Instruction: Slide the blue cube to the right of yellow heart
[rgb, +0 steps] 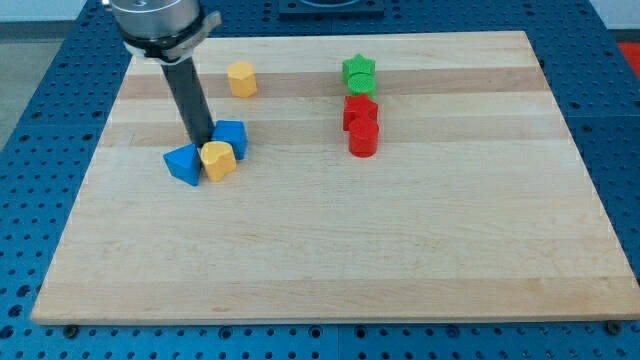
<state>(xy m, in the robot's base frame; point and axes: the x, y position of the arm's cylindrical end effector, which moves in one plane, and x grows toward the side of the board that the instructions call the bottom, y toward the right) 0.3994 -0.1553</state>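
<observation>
While we are looking at the one camera view, our tip (203, 141) is resting on the wooden board (330, 250). It has no claws, so it is holding nothing. The blue cube (232, 137) is touching it on the view's right. The yellow heart (218, 159) is sitting just below. A blue triangle block (184, 163) is waiting below-left. We are thinking a slow, gentle push works best, keeping off the heart.
</observation>
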